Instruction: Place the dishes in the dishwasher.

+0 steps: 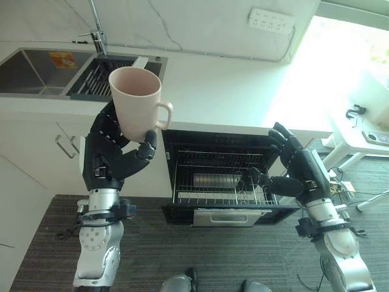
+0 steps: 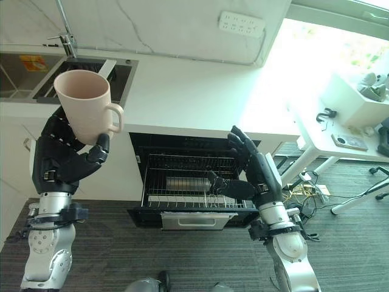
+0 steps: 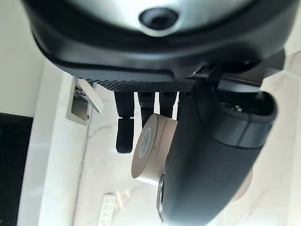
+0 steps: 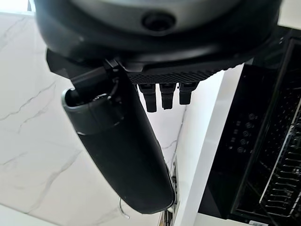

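Holding a pale pink ceramic mug [image 1: 137, 102] upright w/ fingers and thumb wrapped round its base, the left hand [image 1: 112, 153] keeps it above the counter, clear of the open black dishwasher [image 1: 222, 176]. Right hand [image 1: 296, 167] hovers, fingers spread, by the wire rack [image 1: 219, 185], prob. to steady it.

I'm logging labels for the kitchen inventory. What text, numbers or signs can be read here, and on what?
None can be read.
Orange sticker in the sink: print too small.
Round label under the mug in the left hand: blurred.
Dishwasher: no legible markings.
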Robot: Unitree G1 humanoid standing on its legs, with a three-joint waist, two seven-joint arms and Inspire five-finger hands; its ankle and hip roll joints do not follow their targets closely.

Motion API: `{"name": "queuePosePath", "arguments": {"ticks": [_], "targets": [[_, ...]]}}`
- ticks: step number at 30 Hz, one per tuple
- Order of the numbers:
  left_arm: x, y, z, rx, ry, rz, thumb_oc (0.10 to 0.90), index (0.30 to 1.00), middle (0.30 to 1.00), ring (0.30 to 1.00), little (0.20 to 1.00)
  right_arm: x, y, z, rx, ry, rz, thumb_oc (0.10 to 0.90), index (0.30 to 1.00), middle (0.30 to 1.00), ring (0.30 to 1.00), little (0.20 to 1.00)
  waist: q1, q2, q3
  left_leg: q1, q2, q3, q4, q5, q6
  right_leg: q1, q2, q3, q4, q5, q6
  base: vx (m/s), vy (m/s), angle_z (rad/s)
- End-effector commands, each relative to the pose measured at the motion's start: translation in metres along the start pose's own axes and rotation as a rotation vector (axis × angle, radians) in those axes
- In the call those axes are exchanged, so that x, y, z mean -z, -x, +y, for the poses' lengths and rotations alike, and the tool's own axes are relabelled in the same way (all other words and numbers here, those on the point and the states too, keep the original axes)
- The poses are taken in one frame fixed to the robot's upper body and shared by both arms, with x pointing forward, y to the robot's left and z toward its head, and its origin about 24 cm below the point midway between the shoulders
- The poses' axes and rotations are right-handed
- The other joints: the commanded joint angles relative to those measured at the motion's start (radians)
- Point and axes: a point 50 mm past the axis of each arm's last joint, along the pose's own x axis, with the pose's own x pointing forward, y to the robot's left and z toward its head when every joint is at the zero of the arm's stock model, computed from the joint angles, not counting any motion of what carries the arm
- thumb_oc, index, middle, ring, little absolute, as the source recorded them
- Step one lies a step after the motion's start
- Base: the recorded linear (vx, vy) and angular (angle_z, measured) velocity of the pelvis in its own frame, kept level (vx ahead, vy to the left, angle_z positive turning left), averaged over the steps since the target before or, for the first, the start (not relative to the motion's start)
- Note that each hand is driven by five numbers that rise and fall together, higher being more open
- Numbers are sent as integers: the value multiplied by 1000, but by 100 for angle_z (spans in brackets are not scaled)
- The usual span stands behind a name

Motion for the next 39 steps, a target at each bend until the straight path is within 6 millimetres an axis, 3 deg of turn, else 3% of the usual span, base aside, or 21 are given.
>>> {"name": "queuePosePath", "arguments": {"ticks": [1,5,13,17,18,20,24,28,39], "targets": [[-53,-14,-14,103,-39,-296,400,300,300,300,300,-42,-14,-3,6,16,-243,800,900,900,900,900,-7,6,-43,86,105,-100,-16,-127,-85,36,66,-8,1,37,8,184,-421,3],[-44,-15,-20,113,-38,-232,400,300,300,300,300,-41,-19,-1,-26,8,-219,800,900,900,900,900,-6,3,-54,101,172,-84,-16,-112,-114,56,94,-40,1,-46,1,164,-425,6],[-22,-6,-20,113,-35,-118,400,300,300,300,300,-49,-29,-4,-94,-133,-251,800,900,900,900,900,-4,17,-51,89,268,-57,-16,-34,-176,68,182,-50,1,-100,-68,105,-351,5],[-10,-2,-27,147,-47,-91,400,300,300,300,300,-45,-31,0,-167,-223,-226,800,900,900,900,900,-10,17,-41,107,244,-2,-16,17,-178,76,197,-57,1,-115,-85,6,-164,4],[-2,-2,-38,188,-66,-84,400,300,300,300,300,-43,-36,5,-199,-294,-212,800,900,900,900,900,-14,19,-35,82,223,20,-16,-3,-167,87,197,-61,1,-117,-81,-31,9,53],[10,-8,-53,222,-99,-89,400,300,300,300,300,-42,-48,23,-255,-412,-230,800,900,900,900,900,-17,40,-47,87,206,-40,-16,-39,-156,92,202,-44,1,-115,-80,-46,150,40],[13,-12,-70,263,-102,-119,400,300,300,300,300,-42,-54,32,-243,-565,-242,800,900,900,900,900,-19,46,-71,108,202,-52,-16,-70,-153,113,190,-50,1,-119,-72,-1,126,-6],[12,-13,-82,313,-98,-142,400,300,300,300,300,-41,-55,44,-230,-589,-239,800,900,900,900,900,-9,49,-78,123,182,-72,-16,-93,-144,130,163,-67,1,-109,-56,11,115,11],[3,-13,-90,351,-74,-183,400,300,300,300,300,-36,-59,47,-150,-566,-223,800,900,900,900,900,0,41,-80,144,159,-74,-16,-120,-123,141,144,-71,1,-101,-40,5,40,6]]}}
